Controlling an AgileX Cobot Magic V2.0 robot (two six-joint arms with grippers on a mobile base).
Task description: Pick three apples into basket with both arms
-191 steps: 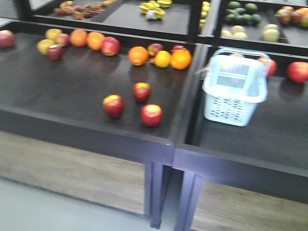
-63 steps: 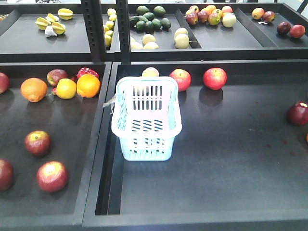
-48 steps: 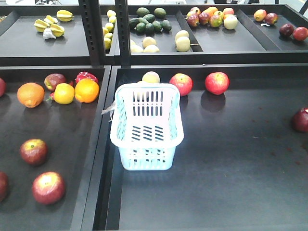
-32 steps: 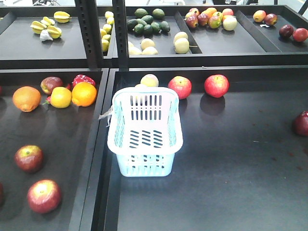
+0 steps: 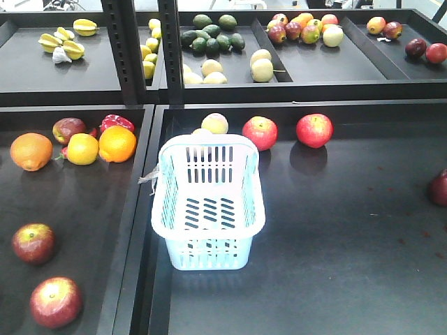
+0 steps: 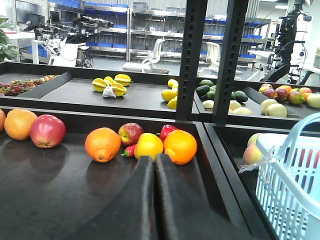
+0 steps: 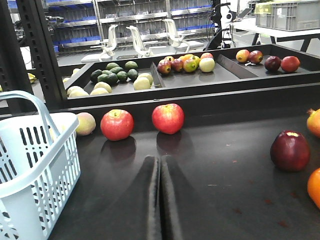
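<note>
Standing upright, the pale blue slotted basket (image 5: 209,252) is empty; left end effector (image 6: 154,161) and right end effector (image 7: 160,160) are pinched together.

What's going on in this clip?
Nothing is being handled yet. The left gripper and right gripper are both shut and empty, each over a dark tray. The basket stands empty in the right tray. Several apples lie in the left tray, apart from the basket.
</note>
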